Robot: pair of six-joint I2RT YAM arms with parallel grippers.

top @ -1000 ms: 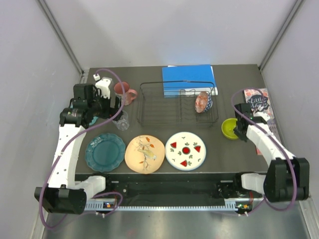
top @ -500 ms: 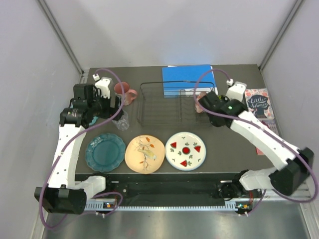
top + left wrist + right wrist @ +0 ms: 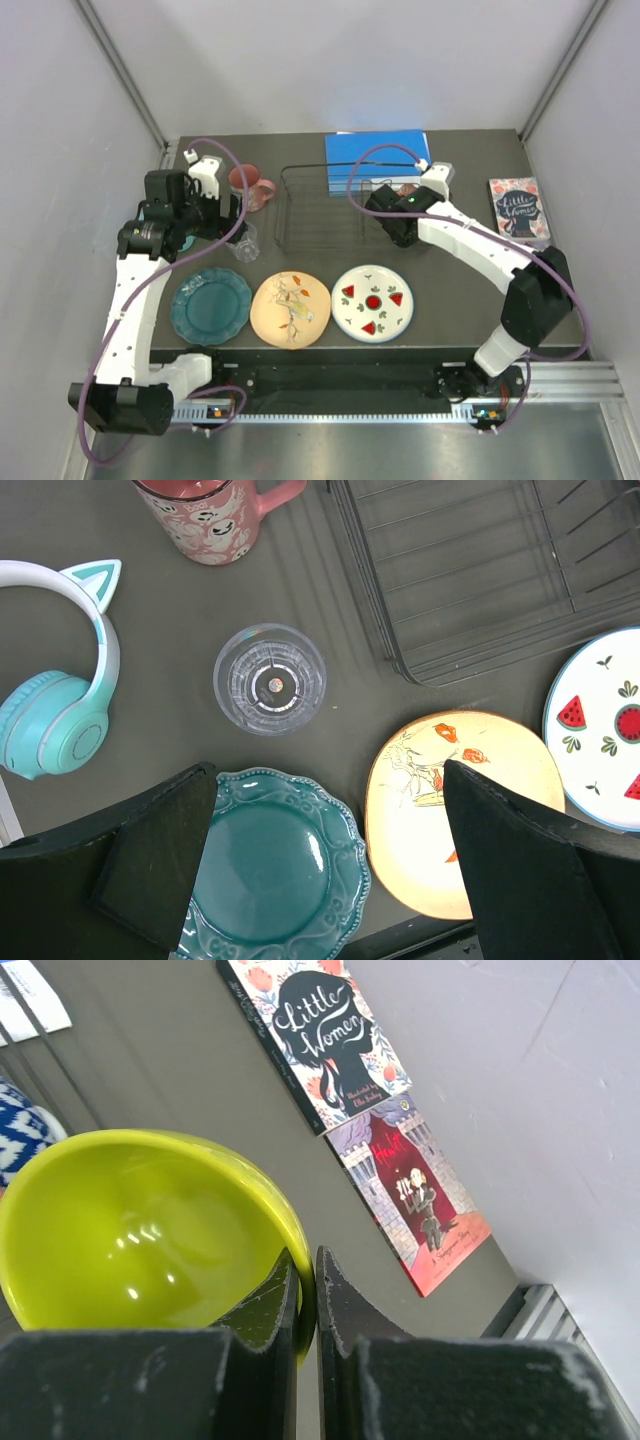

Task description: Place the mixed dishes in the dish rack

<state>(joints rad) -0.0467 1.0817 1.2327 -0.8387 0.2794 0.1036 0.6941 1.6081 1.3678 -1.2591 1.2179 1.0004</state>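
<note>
My right gripper (image 3: 308, 1260) is shut on the rim of the yellow-green bowl (image 3: 130, 1230), one finger inside and one outside. In the top view it (image 3: 385, 215) hangs over the right part of the black wire dish rack (image 3: 300, 222), and the arm hides the bowl. My left gripper (image 3: 325, 780) is open and empty, above the table near the clear cup (image 3: 269, 679). The pink mug (image 3: 205, 520), teal scalloped plate (image 3: 270, 865), peach bird plate (image 3: 450, 810) and watermelon plate (image 3: 600, 730) rest on the table.
Teal cat-ear headphones (image 3: 55, 700) lie left of the cup. A blue book (image 3: 378, 158) lies behind the rack. A "Little Women" book (image 3: 516, 205) and a red book (image 3: 415, 1195) lie at the right. A patterned bowl (image 3: 405, 190) sits in the rack's right end.
My right arm has swung from the table's right side leftward over the rack, carrying the yellow-green bowl off its spot. My left arm has barely moved.
</note>
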